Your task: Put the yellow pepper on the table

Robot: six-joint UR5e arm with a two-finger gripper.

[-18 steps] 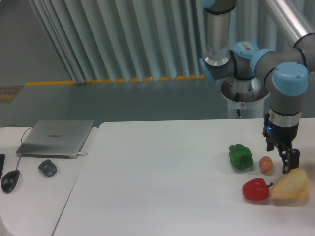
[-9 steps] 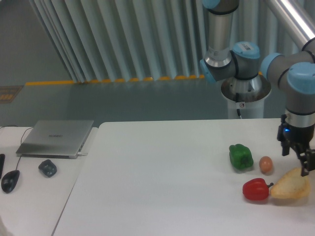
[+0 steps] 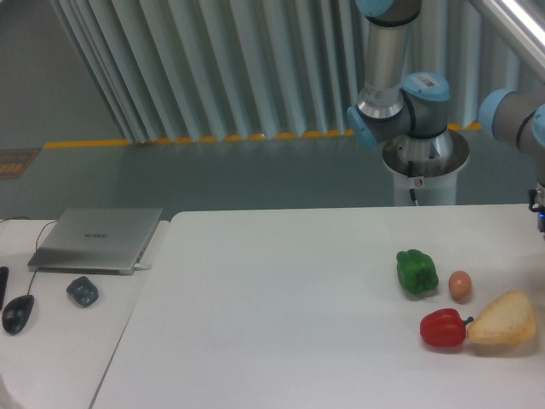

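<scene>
A: Where does the yellow pepper lie?

B: It shows nowhere in the fixed view. The white table (image 3: pixel 281 290) bears four food items, none of them yellow and lobed.

A: Which items, taking the green pepper (image 3: pixel 416 272) as landmark?

B: A small brown egg (image 3: pixel 460 285) sits just right of the green pepper, apart from it. A red pepper (image 3: pixel 443 329) lies in front of it and slightly right, stem pointing right. A pale bread piece (image 3: pixel 504 319) rests right of the red pepper, touching its stem tip or nearly so; contact cannot be told.

A: And the gripper?

B: Cut off by the right frame edge, well right of the green pepper; only a dark sliver of the arm's wrist (image 3: pixel 540 217) shows there. Whether its jaws are apart or together cannot be told.

A: What lies far left of the green pepper?

B: A smaller desk carrying a closed silver laptop (image 3: pixel 98 239), a dark grey lump (image 3: pixel 83 291) in front of it, and a black mouse (image 3: pixel 18 313).
</scene>
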